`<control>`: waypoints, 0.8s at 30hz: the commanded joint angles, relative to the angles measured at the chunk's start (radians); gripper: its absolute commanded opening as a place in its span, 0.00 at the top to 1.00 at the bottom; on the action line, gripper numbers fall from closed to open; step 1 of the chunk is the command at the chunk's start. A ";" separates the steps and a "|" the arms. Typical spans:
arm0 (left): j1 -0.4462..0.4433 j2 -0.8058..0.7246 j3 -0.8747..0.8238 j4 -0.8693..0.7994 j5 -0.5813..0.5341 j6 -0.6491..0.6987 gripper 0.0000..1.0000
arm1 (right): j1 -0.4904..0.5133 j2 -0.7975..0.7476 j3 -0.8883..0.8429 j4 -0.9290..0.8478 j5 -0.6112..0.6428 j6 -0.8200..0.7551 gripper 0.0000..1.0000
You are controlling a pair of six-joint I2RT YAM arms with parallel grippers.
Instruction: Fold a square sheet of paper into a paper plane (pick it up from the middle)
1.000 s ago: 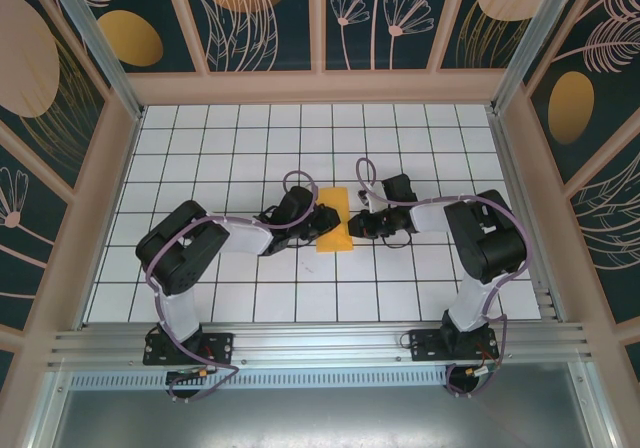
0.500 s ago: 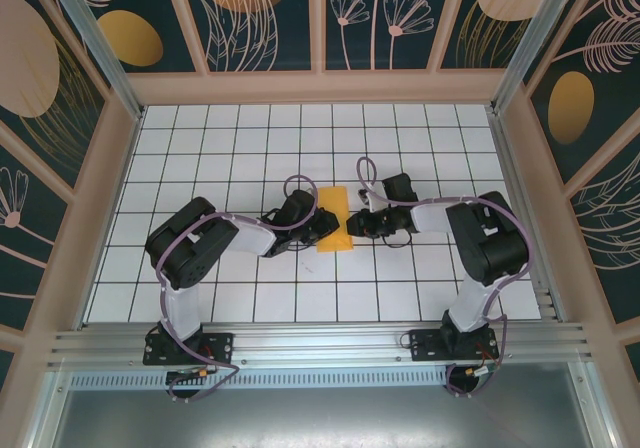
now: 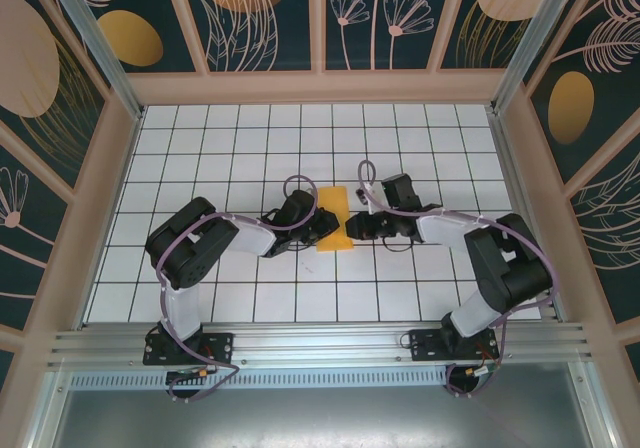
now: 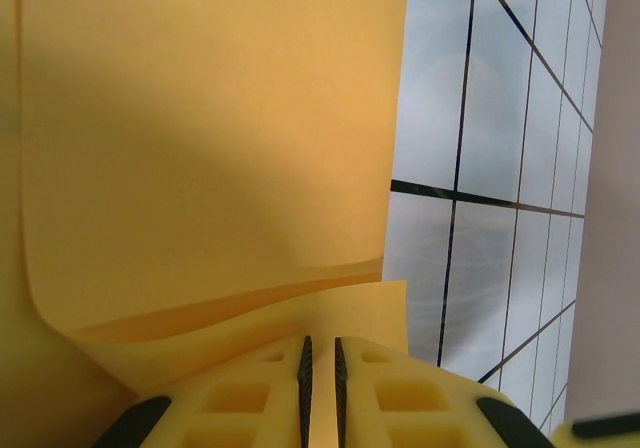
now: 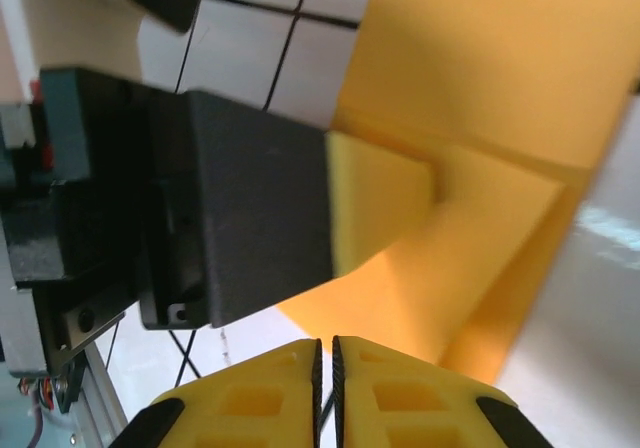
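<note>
On the white tiled surface (image 3: pixel 200 148): the square sheet of paper (image 3: pixel 333 218) lies near the middle, between our two pincers. It is doubled into a narrow strip that runs away from the arm bases.
Left pincer (image 3: pixel 324 233): it meets the strip's near left edge. From its wrist, the pincer (image 4: pixel 321 353) has its yellow fingers pressed almost together. A bowed lower layer of the sheet (image 4: pixel 200 118) runs right up to the slit, so we judge it is nipping that layer.
Right pincer (image 3: pixel 350 230): it comes at the strip's near right edge. From its wrist, the pincer (image 5: pixel 325 353) is pressed together to a hairline slit. We see no paper inside it; the sheet (image 5: pixel 480 88) lies just beyond the tips.
Layers: in the right wrist view, one flap with a slanting edge lies over the rest. The left pincer's yellow finger (image 5: pixel 380 203) reaches onto it.
Done, as we judge it: at least one lengthwise fold is made, though the layers are not pressed flat, since one bows upward.
Left to do: we see no pointed nose and no wings, so we place the task at an early-to-middle stage.
Step in hand, our guess: one side pins the strip while the other readies the next crease.
Risk: the thin paper could slide or spring open if either grip loosens.
</note>
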 commanded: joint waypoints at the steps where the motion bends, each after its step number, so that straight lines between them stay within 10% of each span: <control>1: -0.003 0.019 -0.007 0.024 -0.019 -0.011 0.82 | 0.025 0.030 -0.004 0.001 -0.019 0.006 0.86; 24: -0.003 0.014 -0.004 0.001 -0.024 -0.001 0.82 | 0.009 0.135 0.015 -0.041 0.087 -0.018 0.86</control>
